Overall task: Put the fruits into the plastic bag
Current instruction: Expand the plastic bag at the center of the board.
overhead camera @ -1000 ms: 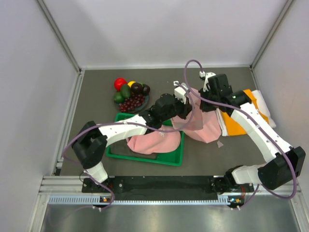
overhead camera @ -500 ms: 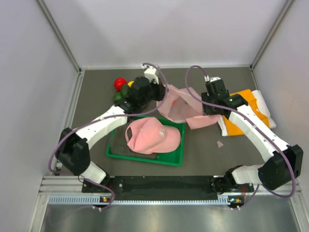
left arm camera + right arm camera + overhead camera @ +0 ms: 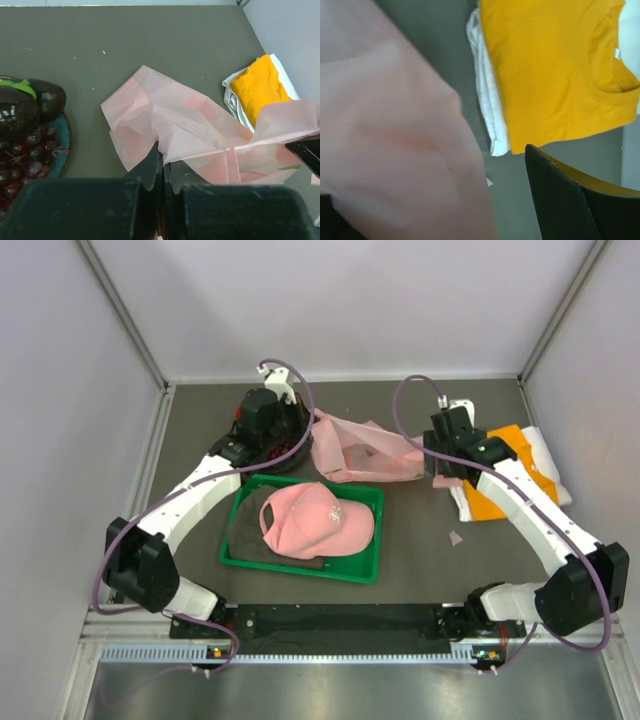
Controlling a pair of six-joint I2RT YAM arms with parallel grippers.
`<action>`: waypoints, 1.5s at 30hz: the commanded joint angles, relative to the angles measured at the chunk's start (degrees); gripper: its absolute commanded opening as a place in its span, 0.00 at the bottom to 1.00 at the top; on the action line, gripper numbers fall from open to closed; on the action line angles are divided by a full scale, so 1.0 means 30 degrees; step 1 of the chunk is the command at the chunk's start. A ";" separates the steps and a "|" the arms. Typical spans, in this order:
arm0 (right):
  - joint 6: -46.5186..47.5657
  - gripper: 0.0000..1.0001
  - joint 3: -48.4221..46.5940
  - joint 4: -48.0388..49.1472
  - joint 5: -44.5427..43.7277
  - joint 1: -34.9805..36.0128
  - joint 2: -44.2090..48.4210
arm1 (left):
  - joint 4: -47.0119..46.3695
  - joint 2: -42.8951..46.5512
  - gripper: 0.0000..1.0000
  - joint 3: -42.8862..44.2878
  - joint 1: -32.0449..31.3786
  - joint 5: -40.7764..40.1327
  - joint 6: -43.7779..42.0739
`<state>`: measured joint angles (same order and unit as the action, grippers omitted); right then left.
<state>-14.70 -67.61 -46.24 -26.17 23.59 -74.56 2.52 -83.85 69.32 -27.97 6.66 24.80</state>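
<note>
Film, thin, crinkled and translucent pink, makes up the one plastic bag (image 3: 362,452), which is held up above the dark table (image 3: 425,550) with its long axis running left to right. Its left end points at the fruits (image 3: 30,125) and its right end at the folded orange cloth (image 3: 260,85). The left gripper (image 3: 163,157) is pinched tight on the bag's left edge. The right gripper (image 3: 437,462) sits at the other end with its jaws spread wide, and the film only drapes by one finger (image 3: 560,200). On a teal plate (image 3: 64,140) the left wrist view shows two glossy dark round fruits, a sliver of green and one bunch of dark red grapes. One pink cap (image 3: 315,520) rests in one green tray (image 3: 372,570).
</note>
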 commanded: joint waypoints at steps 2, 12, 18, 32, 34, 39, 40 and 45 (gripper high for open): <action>-0.0023 0.81 0.0419 -0.0700 -0.1412 -0.2179 0.1240 | -0.0080 0.1583 0.00 -0.0195 0.0825 -0.0343 0.0376; 0.0564 0.85 -0.0253 0.0501 0.9797 -0.2738 0.4257 | -0.1868 0.0151 0.00 -0.0024 0.0301 0.3464 0.1900; -0.0197 0.87 -0.2509 -0.1314 1.0541 -0.2591 0.7038 | -0.1546 -0.0700 0.00 0.0447 -0.0463 0.3875 0.2047; -0.4092 0.68 0.0533 0.7116 1.5081 0.4115 0.4293 | -0.1311 -0.0555 0.00 0.0565 -0.1079 0.4783 0.2750; -0.4415 0.66 0.1090 0.7793 1.5140 0.4555 0.3212 | -0.1077 -0.0584 0.00 0.0653 -0.1107 0.4900 0.2779; -0.4299 0.61 0.1473 0.8352 1.2802 0.5670 0.1070 | -0.1018 -0.0496 0.00 0.0683 -0.1107 0.5222 0.2809; -0.4416 0.59 0.1764 0.8497 1.1579 0.5699 0.0718 | -0.1017 -0.0438 0.00 0.0741 -0.1108 0.5339 0.2809; -0.4709 0.57 0.2791 1.0834 0.6977 0.5671 -0.1275 | -0.1572 -0.0086 0.00 0.0595 -0.1079 0.6655 0.3275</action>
<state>-27.59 -60.84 -22.94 8.23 40.27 -74.98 0.60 -86.74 69.25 -31.18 22.20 33.15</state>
